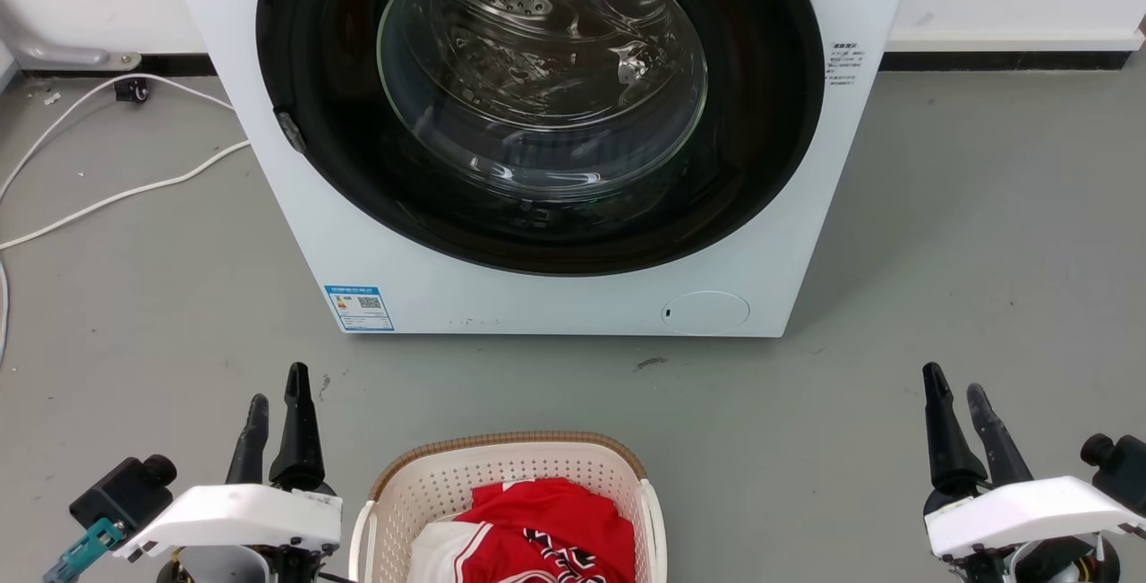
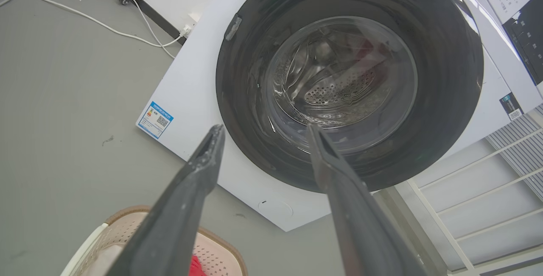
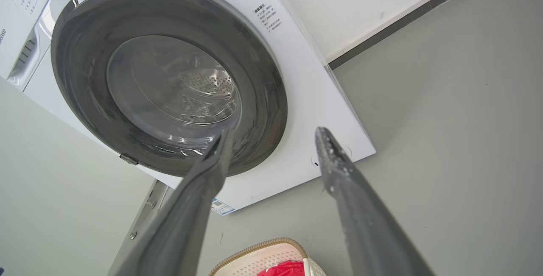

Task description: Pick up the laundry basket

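The laundry basket (image 1: 421, 493), cream-white perforated plastic with a brown woven-look rim, sits on the floor at the bottom centre of the head view, partly cut off, with red and white clothes in it. My left gripper (image 1: 277, 386) stands open to the basket's left, apart from it. My right gripper (image 1: 956, 388) stands open well off to the basket's right. A corner of the laundry basket (image 2: 127, 225) peeks from under the open left gripper (image 2: 265, 128). The basket's rim (image 3: 263, 248) shows below the open right gripper (image 3: 275, 131). Both hold nothing.
A white front-loading washer (image 1: 573, 296) with its round dark door shut stands just behind the basket. White cables (image 1: 107, 198) trail over the grey floor at the left. A white wall with a dark skirting (image 1: 1003, 59) runs behind.
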Motion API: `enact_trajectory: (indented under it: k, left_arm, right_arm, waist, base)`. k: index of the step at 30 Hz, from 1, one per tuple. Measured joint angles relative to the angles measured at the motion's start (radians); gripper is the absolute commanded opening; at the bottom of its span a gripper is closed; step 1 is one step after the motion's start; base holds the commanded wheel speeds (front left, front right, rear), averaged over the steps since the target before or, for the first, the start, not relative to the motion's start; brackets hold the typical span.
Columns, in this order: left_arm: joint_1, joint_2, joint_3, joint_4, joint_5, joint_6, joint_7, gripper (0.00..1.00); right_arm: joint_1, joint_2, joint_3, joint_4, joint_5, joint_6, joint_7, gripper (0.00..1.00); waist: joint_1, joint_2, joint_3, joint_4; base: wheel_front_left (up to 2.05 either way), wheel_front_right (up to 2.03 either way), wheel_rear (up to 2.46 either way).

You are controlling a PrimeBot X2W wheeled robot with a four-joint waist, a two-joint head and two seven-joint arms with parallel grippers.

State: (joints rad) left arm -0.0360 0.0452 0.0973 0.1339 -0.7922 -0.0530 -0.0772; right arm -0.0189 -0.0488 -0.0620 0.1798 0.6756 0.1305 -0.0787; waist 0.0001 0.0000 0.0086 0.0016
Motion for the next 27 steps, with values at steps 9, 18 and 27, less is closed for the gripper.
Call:
enact_trajectory:
  k: [9, 18, 27]
  left_arm:
    - [0.009, 0.002, -0.001, -0.016, 0.125, -0.006, -0.029, 1.0]
    - [0.017, 0.013, -0.023, -0.021, 0.246, 0.005, -0.054, 1.0]
    - [0.026, 0.022, -0.037, -0.032, 0.339, 0.018, -0.077, 1.0]
  right_arm:
    - [0.01, 0.0, 0.005, -0.018, -0.122, 0.0, -0.028, 1.0]
    - [0.02, 0.0, 0.003, -0.023, -0.245, 0.0, -0.053, 1.0]
    - [0.027, 0.0, 0.008, -0.039, -0.355, 0.0, -0.076, 1.0]
  waist:
    - [0.0, 0.0, 0.002, -0.001]
    - [0.0, 0.0, 0.003, -0.002]
    - [0.0, 0.0, 0.003, -0.003]
  base:
    - [0.0, 0.0, 0.0]
    - [0.0, 0.0, 0.0]
    - [0.0, 0.0, 0.0]
